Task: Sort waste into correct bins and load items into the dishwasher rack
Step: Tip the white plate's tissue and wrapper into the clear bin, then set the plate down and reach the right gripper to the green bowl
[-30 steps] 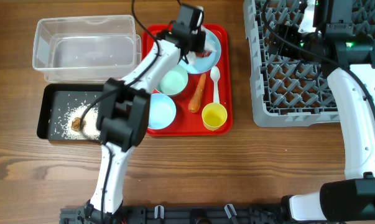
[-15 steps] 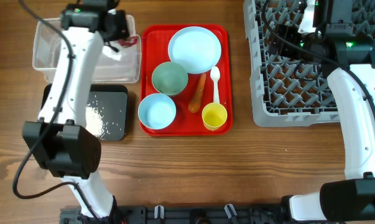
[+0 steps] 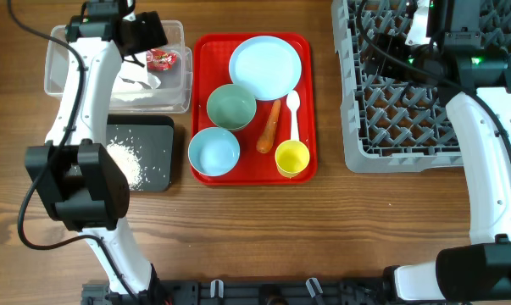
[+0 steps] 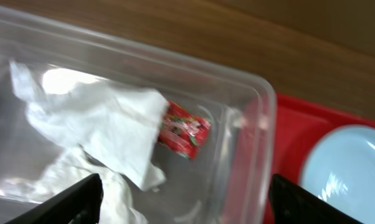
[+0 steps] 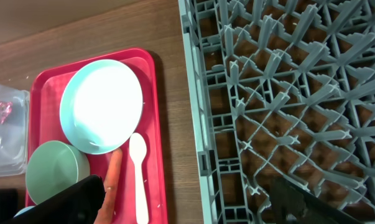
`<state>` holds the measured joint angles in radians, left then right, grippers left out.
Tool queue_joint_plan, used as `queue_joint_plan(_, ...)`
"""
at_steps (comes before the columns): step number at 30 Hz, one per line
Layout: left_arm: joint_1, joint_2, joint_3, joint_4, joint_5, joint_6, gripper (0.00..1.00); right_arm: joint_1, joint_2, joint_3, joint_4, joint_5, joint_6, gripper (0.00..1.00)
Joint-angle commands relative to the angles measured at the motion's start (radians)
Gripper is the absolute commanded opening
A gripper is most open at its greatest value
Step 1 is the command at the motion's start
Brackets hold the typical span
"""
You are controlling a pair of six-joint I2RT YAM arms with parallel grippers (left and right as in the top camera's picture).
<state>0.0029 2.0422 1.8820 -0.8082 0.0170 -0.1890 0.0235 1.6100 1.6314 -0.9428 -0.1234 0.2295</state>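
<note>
Just beyond spread left claw (image 4: 184,186), red wrapper (image 4: 185,130), in clear tub (image 4: 262,102).

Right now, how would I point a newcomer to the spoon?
Find the red serving tray in the middle of the table. Near its right edge, the white plastic spoon lies between the light-blue plate and the yellow cup. It is the only slim white piece there, beside the orange carrot.

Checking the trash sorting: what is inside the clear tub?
A crumpled white napkin and a red snack wrapper lie in the clear tub. The left arm covers the tub's left part from overhead, so anything under it is unseen.
</note>
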Motion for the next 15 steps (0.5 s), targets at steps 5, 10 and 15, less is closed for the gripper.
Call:
queue_joint_plan(5, -0.212, -0.081, 0.002, -0.196, 0.142, 0.065, 0.77, 0.002, -0.01, -0.002, 0.0, -0.013, -0.017, 0.89)
queue_joint_plan(10, -0.321, -0.063, -0.001, -0.258, 0.053, 0.08, 0.8, 0.002, 0.006, -0.002, -0.001, -0.016, -0.017, 0.9)
queue_joint_plan(15, -0.325, 0.027, -0.048, -0.243, 0.051, 0.077, 0.79, 0.002, 0.02, -0.002, 0.003, -0.037, -0.016, 0.9)
